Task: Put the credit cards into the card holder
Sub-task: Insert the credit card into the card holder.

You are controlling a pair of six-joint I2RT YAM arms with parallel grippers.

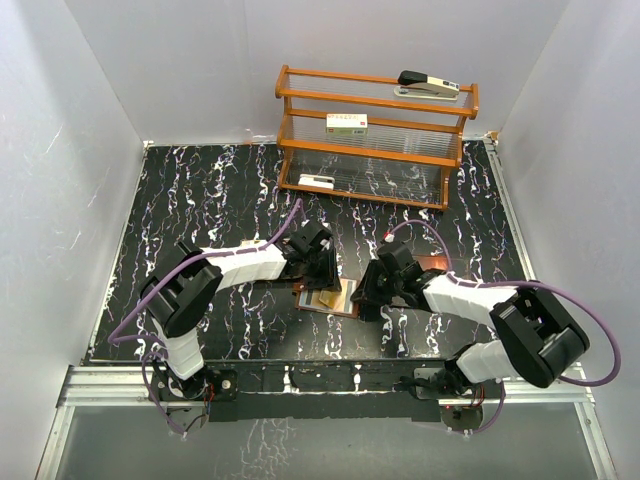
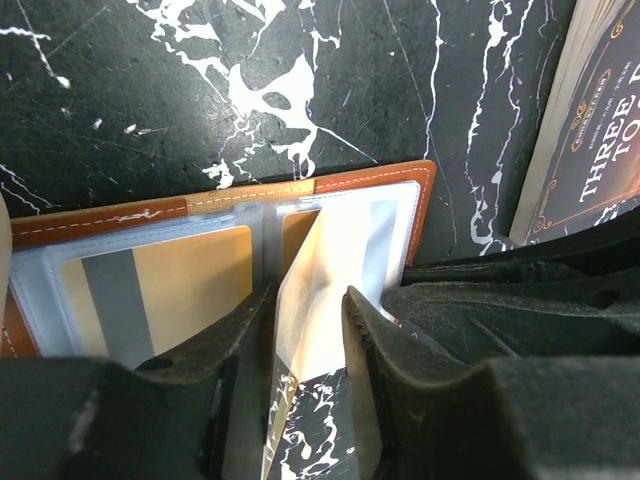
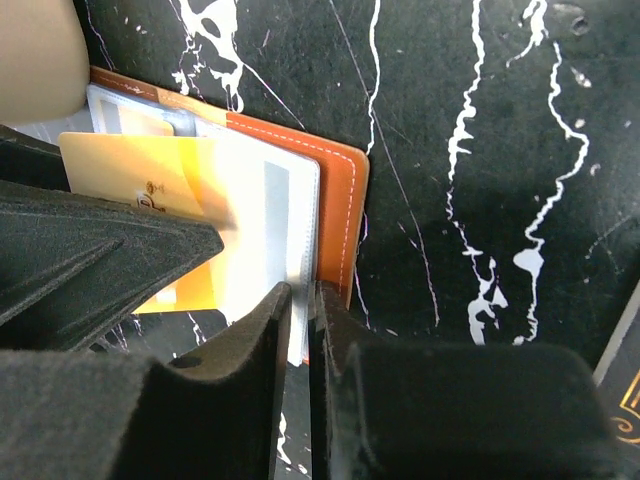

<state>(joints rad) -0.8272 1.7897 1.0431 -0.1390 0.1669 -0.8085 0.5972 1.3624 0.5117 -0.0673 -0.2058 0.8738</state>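
The card holder [image 1: 345, 306] lies open on the black marbled table between my two grippers, a brown wallet [image 2: 400, 175] with clear inner pockets. One gold credit card [image 2: 165, 290] with a grey stripe sits in its left pocket. My left gripper [image 2: 310, 295] is part open around a second gold credit card [image 2: 305, 285], tilted with its far end at the middle pocket; this card [image 3: 140, 175] also shows in the right wrist view. My right gripper [image 3: 300, 290] is shut on the clear pocket leaf at the wallet's [image 3: 340, 190] right edge.
A wooden shelf rack [image 1: 375, 135] stands at the back with a stapler [image 1: 428, 85] and a white box [image 1: 347, 124] on it. A dark booklet with pale lettering [image 2: 600, 150] lies right of the wallet. A tan rounded object [image 3: 35, 60] sits just beyond the wallet.
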